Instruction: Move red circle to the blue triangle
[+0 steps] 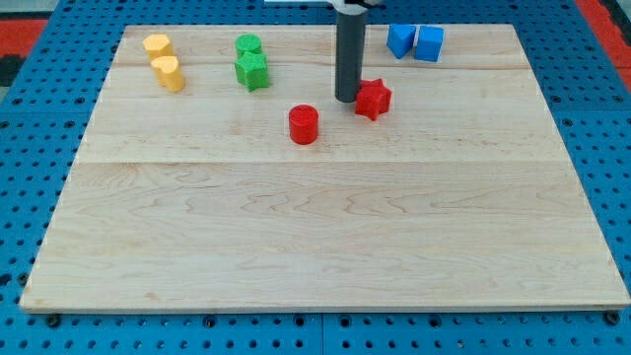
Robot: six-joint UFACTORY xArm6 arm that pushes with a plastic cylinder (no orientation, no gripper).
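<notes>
We see our rod coming down from the view's top, and my tip (pixel 347 100) rests on the wooden board (pixel 325 247) just to the left of the red star (pixel 374 100), so close that we cannot tell whether the two touch. We carry no jaws at all, only this straight dark rod, so nothing is held. The red circle (pixel 304 125), a short cylinder, stands below and to the left of my tip, near it but clearly apart, and also apart from the red star. The blue triangle (pixel 398 39) sits near the board's top edge, up and to the right of my tip, and it is touching or just beside a blue cube (pixel 430 43) on its right. The red circle is well apart from the blue triangle, with the red star and our rod lying roughly between them. Toward the view's upper left, a green block (pixel 248 45) stands just above a green star-like block (pixel 252 71), the two touching or nearly so. Further left, two yellow blocks stand close together: a yellow one (pixel 157 45) whose shape we cannot make out, and a yellow rounded one (pixel 169 72) just below and right of it. The board lies on a blue perforated surface (pixel 39 148).
</notes>
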